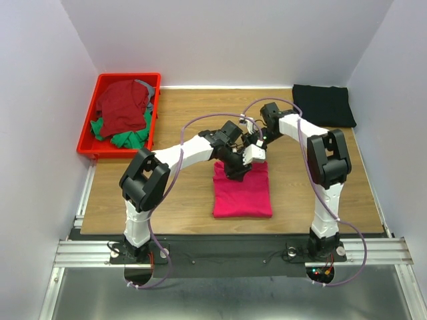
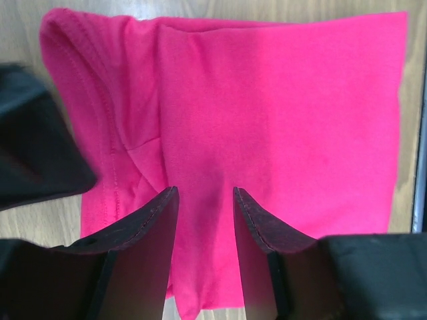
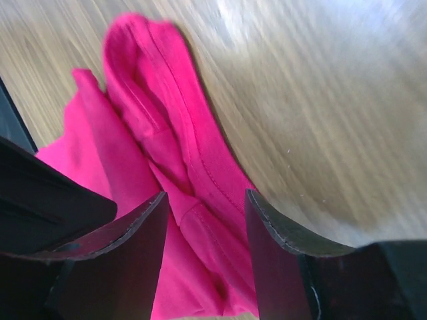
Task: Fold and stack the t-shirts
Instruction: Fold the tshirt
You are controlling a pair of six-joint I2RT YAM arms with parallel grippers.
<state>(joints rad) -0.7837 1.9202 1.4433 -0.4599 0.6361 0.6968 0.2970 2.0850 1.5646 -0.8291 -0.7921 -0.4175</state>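
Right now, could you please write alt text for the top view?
The left pincer and right pincer meet over the far edge of a folded pink shirt. A black shirt lies far right, a red bin of clothes far left.

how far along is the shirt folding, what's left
Done: black shirt lies folded at the far right corner. In hand: pink shirt looks folded, left claw and right claw open over its far edge. Left: dark red shirt and green shirt in the red bin, plus stacking.
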